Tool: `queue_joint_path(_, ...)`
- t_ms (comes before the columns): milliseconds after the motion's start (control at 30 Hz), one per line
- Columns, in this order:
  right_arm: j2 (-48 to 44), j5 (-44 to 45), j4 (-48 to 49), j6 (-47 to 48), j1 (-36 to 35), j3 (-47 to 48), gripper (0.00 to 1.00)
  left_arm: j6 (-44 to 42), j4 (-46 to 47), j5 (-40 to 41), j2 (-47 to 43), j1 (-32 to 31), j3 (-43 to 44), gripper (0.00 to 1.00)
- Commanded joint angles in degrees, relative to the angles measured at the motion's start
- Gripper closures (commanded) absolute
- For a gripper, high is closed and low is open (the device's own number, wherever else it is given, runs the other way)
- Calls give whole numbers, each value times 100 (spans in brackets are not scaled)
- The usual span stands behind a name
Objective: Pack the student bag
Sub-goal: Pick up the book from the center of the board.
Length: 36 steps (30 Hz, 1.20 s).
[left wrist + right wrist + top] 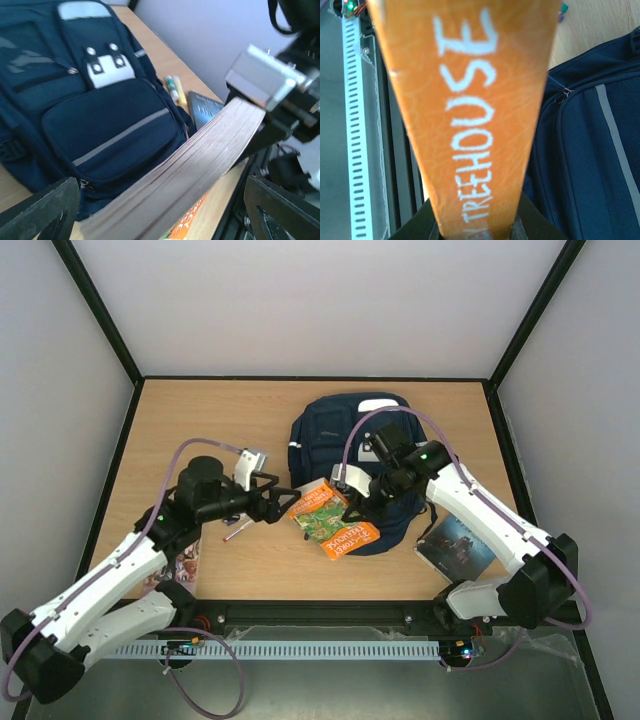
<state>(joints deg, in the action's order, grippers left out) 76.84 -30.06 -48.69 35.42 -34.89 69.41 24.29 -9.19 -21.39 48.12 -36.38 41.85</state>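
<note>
Both wrist views show right fingers (pixel 537 225) pinching orange book (pixel 470 100); left fingers (pixel 45 210) spread.

Wooden table (pixel 200 420), top view. The student bag (pixel 320 435) lies flat toward 1 o'clock of centre. A dark book (pixel 455 545) lies at 4 o'clock, a pen (pixel 237 530) at 8 o'clock, and beyond it an illustrated booklet (pixel 185 565), partly hidden.

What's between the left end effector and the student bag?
An orange book, gripped by the right end effector, lies between the left end effector and student bag; top view shows it.
</note>
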Motion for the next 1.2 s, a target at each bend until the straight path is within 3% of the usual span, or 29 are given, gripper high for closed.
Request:
queue_joint_path(0,-71,-352,-889,820,-26,575,96,-1159,0,-1421,441,-65,188,8)
queue_joint_path(133,125,-491,-1312,947,-26,857,96,-1542,-242,-1986,686,-111,403,8)
queue_joint_path(333,468,-546,-1999,1266,-58,1289,96,-1866,-331,-1905,1241,-562,704,11)
queue_joint_path(533,532,-483,-2158,1274,-118,1452,96,-2166,-623,-2215,1771,-699,1123,28)
queue_joint_path(800,468,-585,-2166,1274,-120,1333,95,-2206,-699,-2380,1849,-708,1145,47)
queue_joint_path(933,498,-584,-2234,1300,-118,1346,95,-2289,-807,-2315,1847,-710,1256,47)
queue_joint_path(1067,514,-657,-2229,1269,-123,1353,95,-2335,-812,-2224,1854,-711,1301,34)
queue_joint_path(1167,529,-802,-2222,1236,-122,1344,95,-2378,-839,-2430,1967,-710,1373,47)
